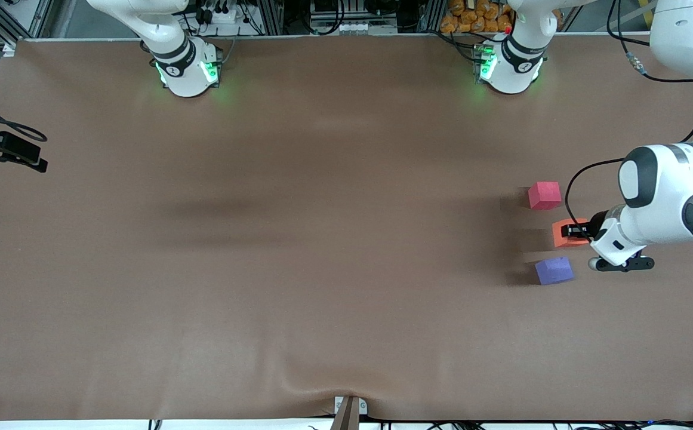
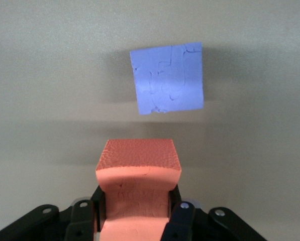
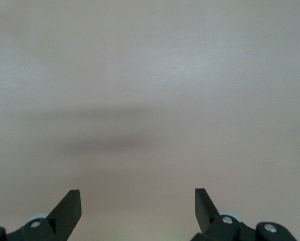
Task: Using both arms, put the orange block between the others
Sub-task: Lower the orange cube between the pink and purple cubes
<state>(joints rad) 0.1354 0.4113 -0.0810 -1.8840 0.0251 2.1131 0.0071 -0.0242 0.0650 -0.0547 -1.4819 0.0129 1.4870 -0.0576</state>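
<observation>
The orange block (image 1: 563,234) is squeezed between the fingers of my left gripper (image 1: 574,230), which is shut on it. The block is in the gap between the two others. The pinkish-red cube (image 1: 544,195) lies farther from the front camera and the bluish-purple cube (image 1: 554,270) lies nearer to it. In the left wrist view the orange block (image 2: 138,165) bulges out of my left gripper (image 2: 137,206), with the purple cube (image 2: 167,78) a short way off. My right gripper (image 3: 137,201) is open over bare table and holds nothing. It shows at the left edge of the front view.
A brown cloth (image 1: 322,239) covers the table. A black clamp with a cable (image 1: 3,152) juts in at the right arm's end. A small bracket (image 1: 349,409) sits at the table edge nearest the front camera. The left arm's white forearm (image 1: 668,191) hangs beside the cubes.
</observation>
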